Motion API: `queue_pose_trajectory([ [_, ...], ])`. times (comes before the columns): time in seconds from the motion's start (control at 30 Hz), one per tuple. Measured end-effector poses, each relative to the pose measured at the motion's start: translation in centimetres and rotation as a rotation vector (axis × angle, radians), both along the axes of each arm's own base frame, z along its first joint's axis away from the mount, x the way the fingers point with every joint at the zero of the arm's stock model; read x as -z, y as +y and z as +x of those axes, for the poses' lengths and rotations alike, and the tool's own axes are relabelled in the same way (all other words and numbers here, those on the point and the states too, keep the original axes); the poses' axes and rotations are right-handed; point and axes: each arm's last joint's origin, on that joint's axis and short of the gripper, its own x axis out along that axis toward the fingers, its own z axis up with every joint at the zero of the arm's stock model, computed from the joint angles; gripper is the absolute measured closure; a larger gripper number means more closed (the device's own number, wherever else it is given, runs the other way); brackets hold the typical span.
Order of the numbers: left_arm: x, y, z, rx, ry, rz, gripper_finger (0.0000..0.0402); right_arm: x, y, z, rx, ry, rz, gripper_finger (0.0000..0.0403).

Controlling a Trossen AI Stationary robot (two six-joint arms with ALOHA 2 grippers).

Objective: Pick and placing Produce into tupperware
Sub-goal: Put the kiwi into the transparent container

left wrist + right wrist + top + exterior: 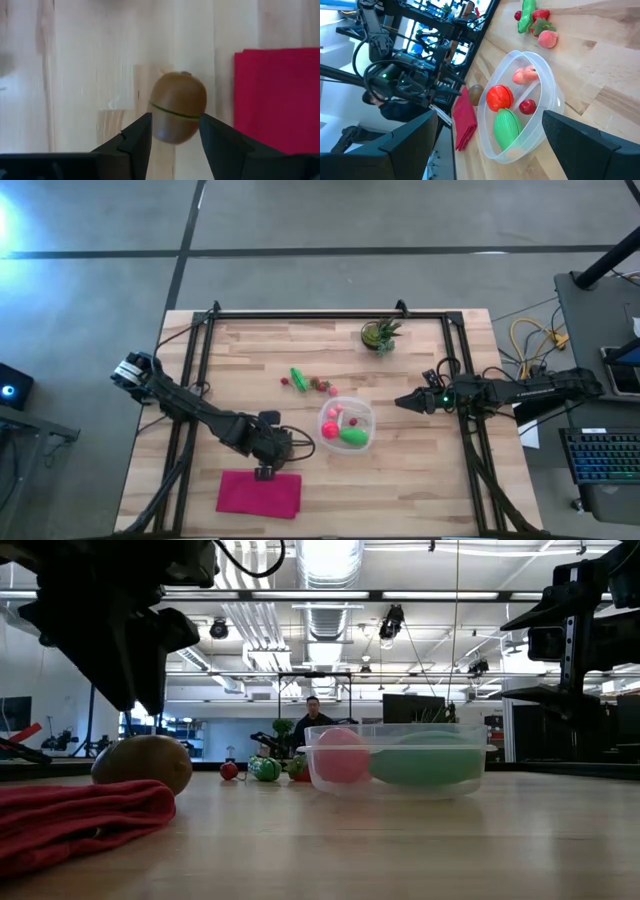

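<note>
- My left claw (172, 142) hangs over the counter's (420, 480) front edge, fingers partly open above the brown kiwi (178, 113), not yet clamped.
- The kiwi lies on bare wood just beside the magenta cloth (259, 492), well apart from the tupperware (364, 409).
- To grip well, I judge I should drop lower so the fingers (131, 145) meet the widest part, then close gently; it is round and could squirt out towards the cloth.
- The tupperware sits near the counter's middle and already holds green, red and pink pieces.
- More produce (306, 381) lies loose behind it.
- My right claw (405, 401) waits beside the tupperware, fingers wide apart.
- I can read no labels or writing anywhere.
</note>
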Motion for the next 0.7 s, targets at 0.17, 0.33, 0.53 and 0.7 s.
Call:
queue_pose_trajectory([
  [0.17, -0.1, -0.2, 0.1, -0.049, -0.048, 0.034, 0.0253, 0.0, 0.0, 0.0, -0.001, 0.0, -0.005, 0.0051],
  [0.33, 0.6, -0.3, -0.1, -0.057, -0.04, 0.032, 0.0229, 0.0, 0.0, 0.0, -0.001, 0.0, -0.004, 0.0051],
  [0.53, 0.8, -0.3, -0.3, -0.053, -0.036, 0.035, 0.0165, 0.0, 0.0, 0.0, 0.0, 0.0, -0.002, 0.0051],
  [0.7, 1.0, -0.3, -0.3, -0.045, -0.034, 0.036, 0.0123, 0.0, 0.0, 0.0, 0.0, 0.0, 0.0, 0.0051],
])
